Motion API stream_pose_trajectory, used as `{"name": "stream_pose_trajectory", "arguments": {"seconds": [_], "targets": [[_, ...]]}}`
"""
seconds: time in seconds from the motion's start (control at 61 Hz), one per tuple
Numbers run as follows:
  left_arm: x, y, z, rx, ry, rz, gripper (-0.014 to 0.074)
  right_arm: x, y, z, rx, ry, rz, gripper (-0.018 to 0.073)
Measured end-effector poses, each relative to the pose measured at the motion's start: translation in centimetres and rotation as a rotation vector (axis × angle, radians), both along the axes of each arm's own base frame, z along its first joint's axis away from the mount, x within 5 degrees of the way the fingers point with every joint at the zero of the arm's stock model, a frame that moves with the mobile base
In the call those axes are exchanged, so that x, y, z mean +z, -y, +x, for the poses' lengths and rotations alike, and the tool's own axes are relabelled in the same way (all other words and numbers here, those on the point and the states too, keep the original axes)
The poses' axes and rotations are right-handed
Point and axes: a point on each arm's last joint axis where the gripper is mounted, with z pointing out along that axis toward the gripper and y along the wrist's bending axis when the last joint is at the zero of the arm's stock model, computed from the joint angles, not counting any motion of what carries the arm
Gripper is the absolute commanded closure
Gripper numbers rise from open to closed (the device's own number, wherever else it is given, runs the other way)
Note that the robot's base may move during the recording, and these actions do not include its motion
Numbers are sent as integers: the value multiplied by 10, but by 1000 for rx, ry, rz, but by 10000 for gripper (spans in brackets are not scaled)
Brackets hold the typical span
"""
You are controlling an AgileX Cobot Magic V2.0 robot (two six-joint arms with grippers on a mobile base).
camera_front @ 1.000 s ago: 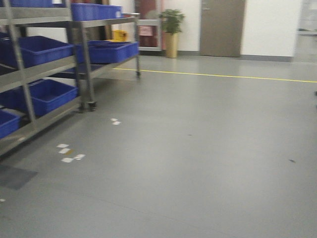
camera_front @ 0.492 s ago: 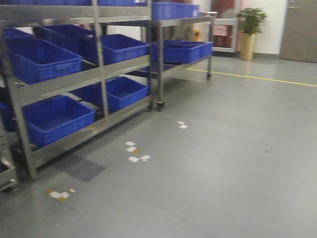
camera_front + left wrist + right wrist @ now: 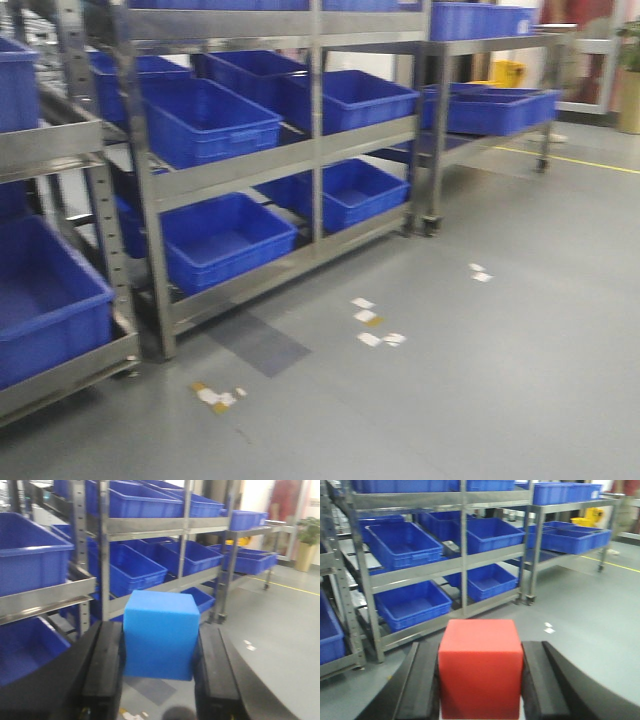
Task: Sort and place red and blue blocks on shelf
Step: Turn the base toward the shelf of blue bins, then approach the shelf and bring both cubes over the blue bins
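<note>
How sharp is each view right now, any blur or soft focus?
Front view: whole frame slightly smeared, shelf edges soft. Left wrist view: blue block fills the foreground, everything mildly soft. Right wrist view: red block soft-edged, bins behind fairly legible.

The left pincer (image 3: 159,630), seen from its wrist camera: two thick matte-black fingers (image 3: 104,670) with flat inner faces and squared tips. Each is backed by a black outer shoulder that curves down and outward. A rounded dark part shows, blurred, at the bottom edge between them. The right pincer (image 3: 481,647) has the same build, its black fingers (image 3: 542,680) broad and plain.
</note>
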Motion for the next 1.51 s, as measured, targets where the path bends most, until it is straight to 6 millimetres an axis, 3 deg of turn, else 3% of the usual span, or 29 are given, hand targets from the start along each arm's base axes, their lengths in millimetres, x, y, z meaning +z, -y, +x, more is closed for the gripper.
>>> {"name": "stream_pose_trajectory", "arguments": {"seconds": [1.508], "targets": [[0,0,0,0,0,0,474,0,0,0,0,0,0,482]]}}
